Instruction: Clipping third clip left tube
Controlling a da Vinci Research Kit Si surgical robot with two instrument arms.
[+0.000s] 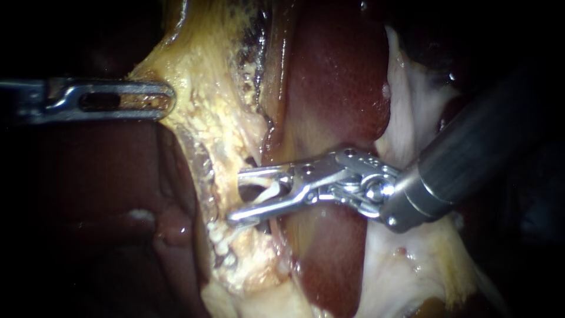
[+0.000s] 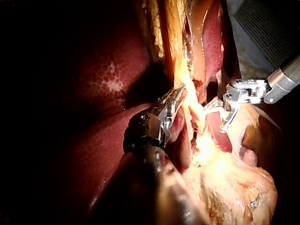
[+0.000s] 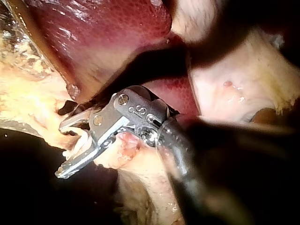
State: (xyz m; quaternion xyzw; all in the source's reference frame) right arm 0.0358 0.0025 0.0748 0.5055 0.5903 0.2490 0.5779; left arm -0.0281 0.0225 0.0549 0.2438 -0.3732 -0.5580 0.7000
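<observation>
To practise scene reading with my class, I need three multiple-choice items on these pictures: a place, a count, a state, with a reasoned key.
1. Where is the pale tube? A between the right instrument's jaws; B beyond their tips; C behind its shaft.
2. How many instruments show in the endoscope view? A one; B two; C three.
3. The right instrument's jaws are: A shut; B open; C hidden.
Key: 1A, it crosses their gap. 2B, the left instrument, shut on yellow tissue, plus the right one. 3B, a gap shows between them.
</observation>
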